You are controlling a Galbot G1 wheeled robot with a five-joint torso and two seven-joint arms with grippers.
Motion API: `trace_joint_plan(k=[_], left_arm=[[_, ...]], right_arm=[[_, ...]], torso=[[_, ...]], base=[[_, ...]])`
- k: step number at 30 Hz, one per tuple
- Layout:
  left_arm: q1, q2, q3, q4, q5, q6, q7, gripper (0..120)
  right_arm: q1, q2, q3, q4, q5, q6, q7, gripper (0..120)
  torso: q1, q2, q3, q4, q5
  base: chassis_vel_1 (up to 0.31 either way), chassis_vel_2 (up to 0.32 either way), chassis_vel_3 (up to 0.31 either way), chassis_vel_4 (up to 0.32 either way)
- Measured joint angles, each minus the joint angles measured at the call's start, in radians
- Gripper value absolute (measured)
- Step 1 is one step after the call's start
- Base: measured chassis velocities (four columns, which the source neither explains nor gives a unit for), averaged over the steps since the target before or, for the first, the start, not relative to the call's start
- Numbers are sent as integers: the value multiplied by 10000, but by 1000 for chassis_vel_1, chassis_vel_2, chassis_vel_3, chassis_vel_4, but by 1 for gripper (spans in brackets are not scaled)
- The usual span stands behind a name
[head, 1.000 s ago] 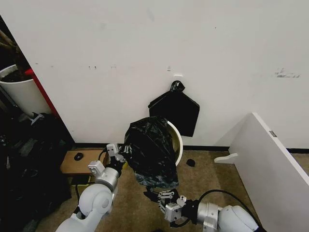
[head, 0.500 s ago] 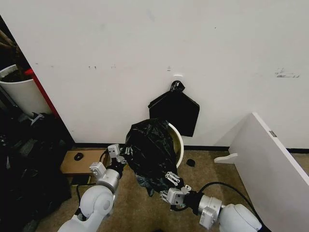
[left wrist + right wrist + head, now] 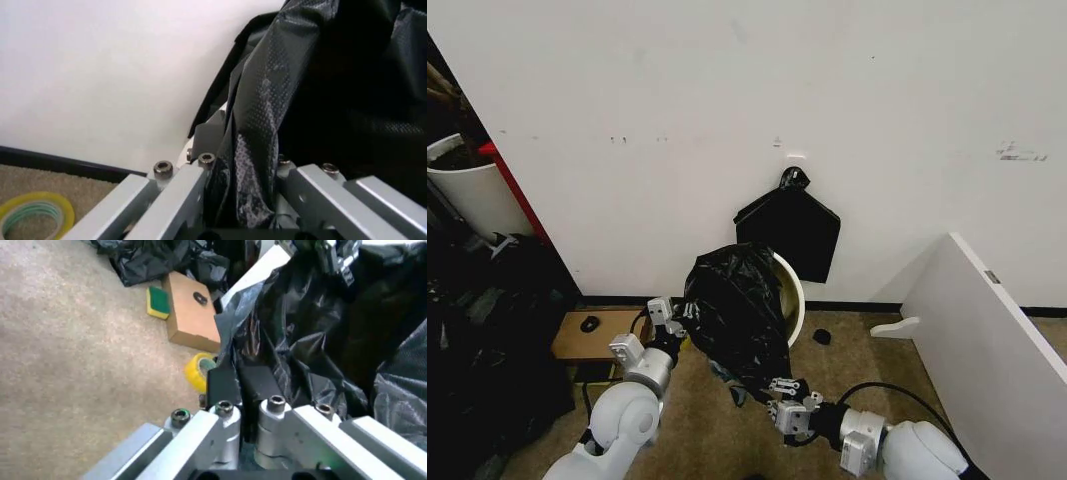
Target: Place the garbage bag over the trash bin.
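**Black bag draped on the white bin, both grippers at its edges**

In our head view, the trash bin (image 3: 793, 290) stands against the white wall (image 3: 727, 100), and the garbage bag (image 3: 737, 310) covers most of it, leaving a curved strip of white rim bare on the side toward the slanted white board (image 3: 987, 320). A flat black bundle (image 3: 792, 228) hangs on the wall just behind the bin.

Our left gripper (image 3: 674, 322) reaches forward to the bag's side facing the cardboard box (image 3: 592, 335). Our left wrist view adds what the head view cannot: the fingers (image 3: 180, 192) are pressed together on a fold of bag film, with a sliver of white bin behind it.

Our right gripper (image 3: 787, 392) sits low in front of the bin at the bag's hanging bottom edge, its forearm coming in across the carpet (image 3: 847, 350). Our right wrist view shows its fingers (image 3: 223, 385) nipped together on the crinkled film, and also a yellow tape roll (image 3: 199, 371) beside the box.

Bare carpet lies between the bin and the board; the box and dark clutter (image 3: 487, 330) crowd the bin's other side.
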Motion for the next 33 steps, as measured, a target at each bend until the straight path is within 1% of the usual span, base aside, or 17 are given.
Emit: trace_joint_plan(k=[3,4,5,9,12,14,16,19,20,23,28,33], left_arm=[[16,-12,-18,-151,-311,160,-184,0],[16,-12,-18,-151,-311,160,-184,0],[32,-19,-22,-231,-464,270,-304,0],[113,-95,-47,-816,-1565,1312,-1222,0],[138,-98,-63,-941,-1727,1527,-1337,0],[218,-56,-109,-1133,-1915,1808,-1482,0],[261,-18,-152,-1208,-1981,1889,-1537,0],[386,179,-236,-1292,-1858,2029,-1563,0],[386,179,-236,-1292,-1858,2029,-1563,0],[463,451,-337,-1294,-1688,2071,-1522,0],[482,685,-399,-1342,-1669,2182,-1496,0],[536,782,-417,-1349,-1501,2239,-1421,0]], right_arm=[[57,156,61,-143,-661,709,161,0],[57,156,61,-143,-661,709,161,0],[91,224,95,-198,-927,1024,168,0],[180,459,204,-447,-2032,2221,59,0],[198,493,254,-515,-2294,2391,56,0],[267,567,482,-767,-3066,2787,53,0],[277,578,605,-897,-3355,2869,124,0],[250,561,948,-1174,-3880,2871,622,0],[250,561,948,-1174,-3880,2871,622,0],[219,466,1340,-1330,-4055,2782,942,0],[217,375,1703,-1596,-3902,2726,1183,0],[206,328,1835,-1956,-3104,2724,1435,0]], torso=[[0,0,0,-1,0],[0,0,0,-1,0],[0,0,0,0,1],[0,0,0,0,0],[0,0,0,-1,1],[0,0,0,0,0],[0,0,0,1,1],[0,0,0,-1,1],[0,0,0,-1,1],[0,0,0,0,0],[0,0,0,0,0],[0,0,0,1,1]], base=[[0,0,0,0],[0,0,0,0],[0,0,0,0],[0,0,0,0],[0,0,0,0],[0,0,0,0],[0,0,0,0],[0,0,0,0],[0,0,0,0],[0,0,0,0],[0,0,0,0],[0,0,0,0]])
